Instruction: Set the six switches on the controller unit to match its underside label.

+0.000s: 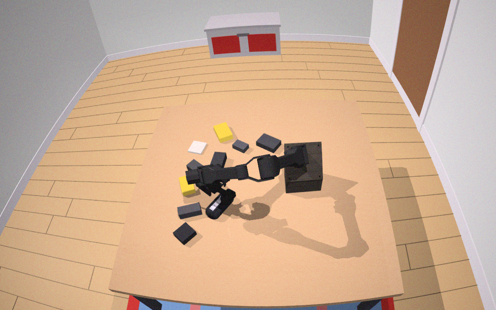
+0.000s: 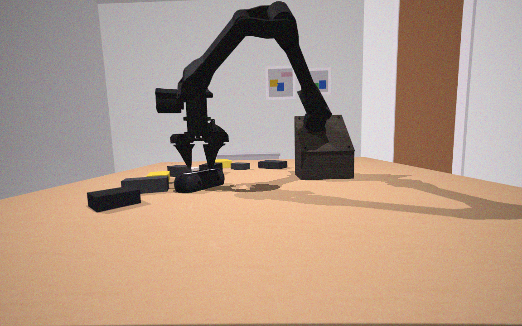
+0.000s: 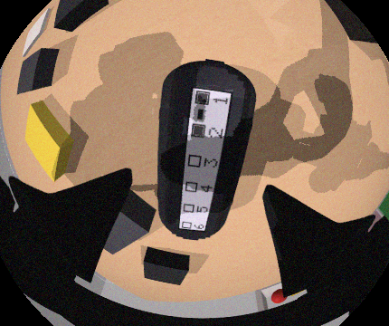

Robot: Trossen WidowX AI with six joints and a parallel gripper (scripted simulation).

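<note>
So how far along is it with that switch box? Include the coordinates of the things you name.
Early on, it seems. The unit (image 1: 220,204) (image 2: 199,180) (image 3: 205,149) lies label-up, so its settings show: squares 1 and 2 look filled, 3 to 6 empty. Nothing is in hand; the jaws stand open above it. Left: turning it onto its base, matching the switches, now out of sight, and moving away.

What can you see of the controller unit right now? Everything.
The controller unit is a dark, elongated block with rounded ends and a plastic look. It lies on the bench underside up, switches hidden. Its white label shows numbered squares 1 to 6: 1 and 2 filled, 3 to 6 empty, with shadow across parts. In the wrist view it lies between the open gripper's fingers, apparently ungripped; fingertip contact can't be judged.
</note>
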